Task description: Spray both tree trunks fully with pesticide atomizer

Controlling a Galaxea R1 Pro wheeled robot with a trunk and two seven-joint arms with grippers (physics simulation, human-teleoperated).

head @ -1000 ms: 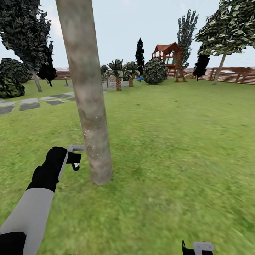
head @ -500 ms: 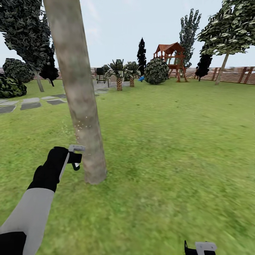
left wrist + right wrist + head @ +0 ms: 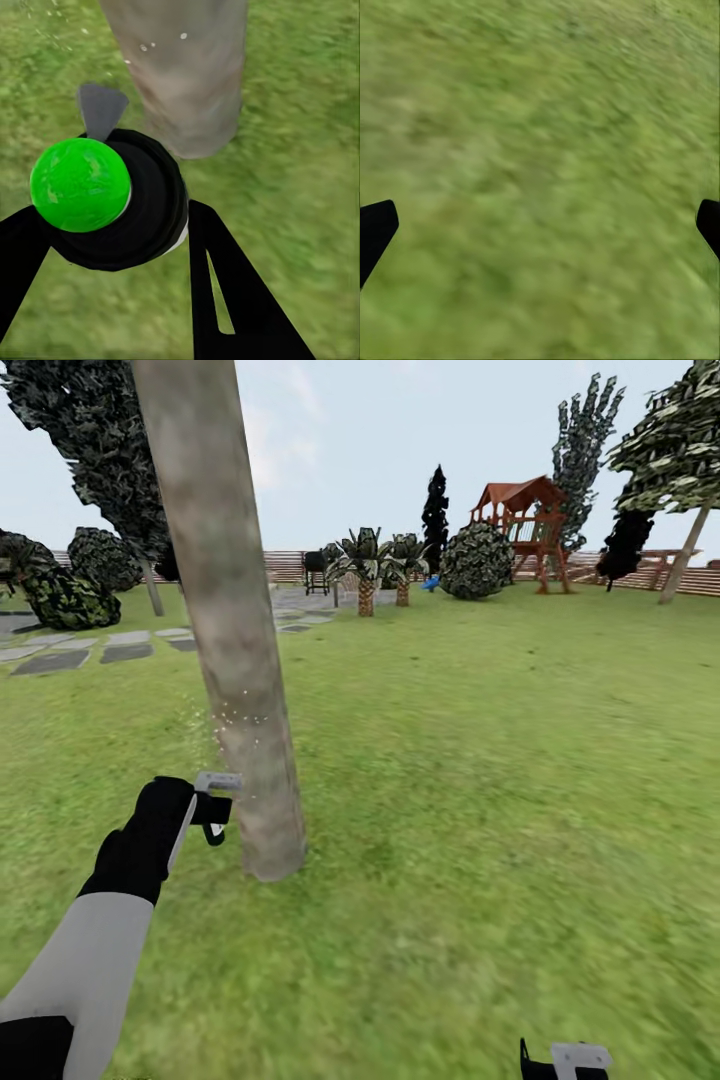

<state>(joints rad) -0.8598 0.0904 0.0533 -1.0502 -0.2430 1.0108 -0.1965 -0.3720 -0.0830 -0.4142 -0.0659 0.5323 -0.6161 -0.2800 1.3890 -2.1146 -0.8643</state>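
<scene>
The near tree trunk (image 3: 235, 660) rises grey-tan and mottled out of the grass (image 3: 480, 760), left of centre. My left gripper (image 3: 212, 815) is just left of its base, shut on the pesticide atomizer (image 3: 112, 199). In the left wrist view the atomizer is a black body with a green round cap and a grey nozzle (image 3: 101, 109) pointing at the trunk (image 3: 184, 75). Fine white specks of pesticide (image 3: 232, 715) float against the bark. A second tree (image 3: 688, 545) stands far right by the fence. My right gripper (image 3: 562, 1060), at the bottom edge, is open over grass (image 3: 540, 180).
Grey stepping stones (image 3: 85, 652) lie far left by dark bushes (image 3: 65, 595). Short palms (image 3: 365, 575), a round bush (image 3: 478, 560) and a red play tower (image 3: 525, 525) stand far back before the slat fence (image 3: 290, 565). Open lawn stretches to the right.
The head view has swung, so the background has slid rightward and the trunk sits a little further left. White specks now show higher on the bark. The left gripper keeps its hold.
</scene>
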